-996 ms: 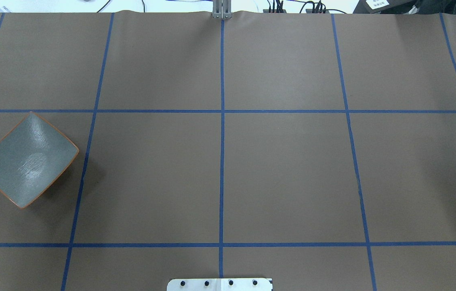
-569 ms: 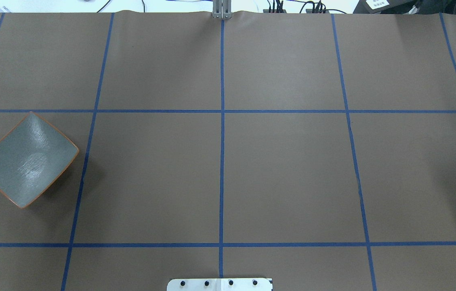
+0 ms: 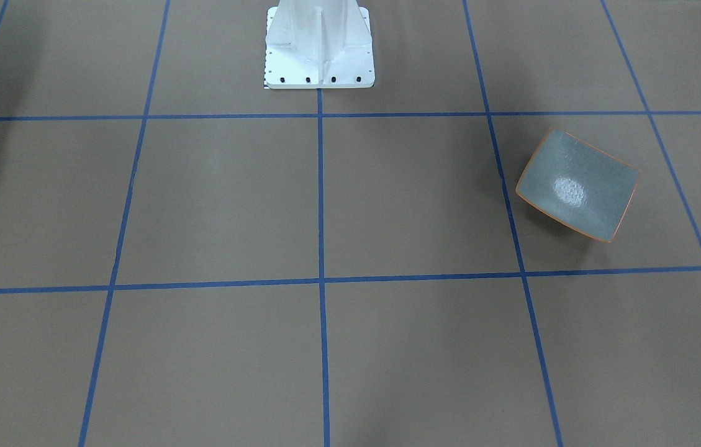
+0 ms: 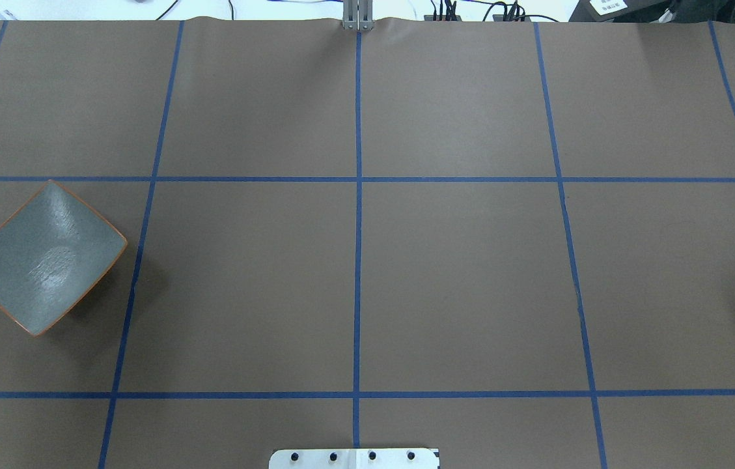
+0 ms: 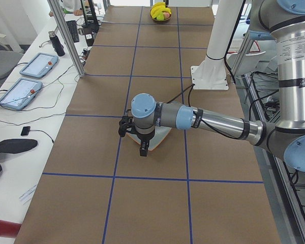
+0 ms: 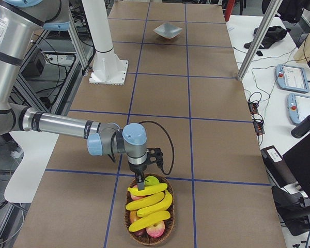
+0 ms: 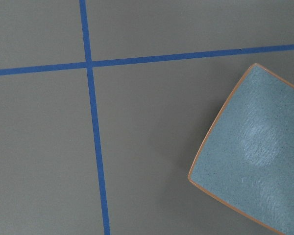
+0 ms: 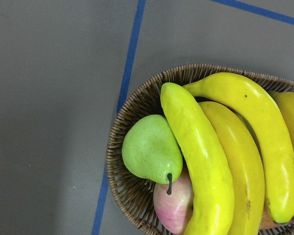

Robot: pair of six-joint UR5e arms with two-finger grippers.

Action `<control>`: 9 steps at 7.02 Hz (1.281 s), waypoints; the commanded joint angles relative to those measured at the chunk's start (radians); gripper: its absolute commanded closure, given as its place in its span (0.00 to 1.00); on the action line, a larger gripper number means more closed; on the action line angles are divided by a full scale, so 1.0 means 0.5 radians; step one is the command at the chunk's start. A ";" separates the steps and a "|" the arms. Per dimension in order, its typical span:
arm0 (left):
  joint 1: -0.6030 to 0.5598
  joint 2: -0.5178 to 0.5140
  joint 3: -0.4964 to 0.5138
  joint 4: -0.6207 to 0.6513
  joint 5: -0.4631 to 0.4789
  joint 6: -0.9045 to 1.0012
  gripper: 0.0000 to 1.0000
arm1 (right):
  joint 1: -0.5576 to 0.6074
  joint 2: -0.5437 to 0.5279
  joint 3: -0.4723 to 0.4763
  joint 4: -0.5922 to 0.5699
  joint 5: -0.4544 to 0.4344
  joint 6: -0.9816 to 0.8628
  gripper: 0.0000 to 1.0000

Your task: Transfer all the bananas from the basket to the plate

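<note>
Several yellow bananas (image 6: 150, 205) lie in a wicker basket (image 6: 128, 223) at the table's end on my right, and they also show in the right wrist view (image 8: 206, 161). The right gripper (image 6: 140, 185) hangs just over the basket's near edge (image 8: 120, 142); it is open. The grey-blue plate (image 4: 41, 260) with an orange rim sits empty on my left side (image 3: 577, 186). The left gripper (image 5: 143, 151) hovers beside the plate (image 7: 255, 161); it is open. No fingers show in either wrist view.
A green pear (image 8: 152, 149) and a red apple (image 8: 174, 200) lie in the basket under the bananas. The white robot pedestal (image 3: 319, 43) stands at the table's middle edge. Metal posts (image 6: 253, 41) and tablets (image 5: 38, 65) stand along the operators' side.
</note>
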 commanded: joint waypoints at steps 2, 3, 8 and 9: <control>0.000 0.000 -0.007 0.000 0.002 -0.005 0.00 | -0.001 -0.010 -0.123 0.158 0.107 0.105 0.02; 0.000 0.000 -0.003 -0.003 0.002 -0.002 0.00 | -0.001 -0.010 -0.284 0.411 0.107 0.105 0.02; 0.000 -0.003 -0.007 -0.003 0.005 0.002 0.00 | -0.001 0.024 -0.406 0.570 0.135 0.136 0.05; -0.003 -0.003 -0.007 -0.003 0.008 0.002 0.00 | -0.001 0.021 -0.415 0.570 0.147 0.133 0.05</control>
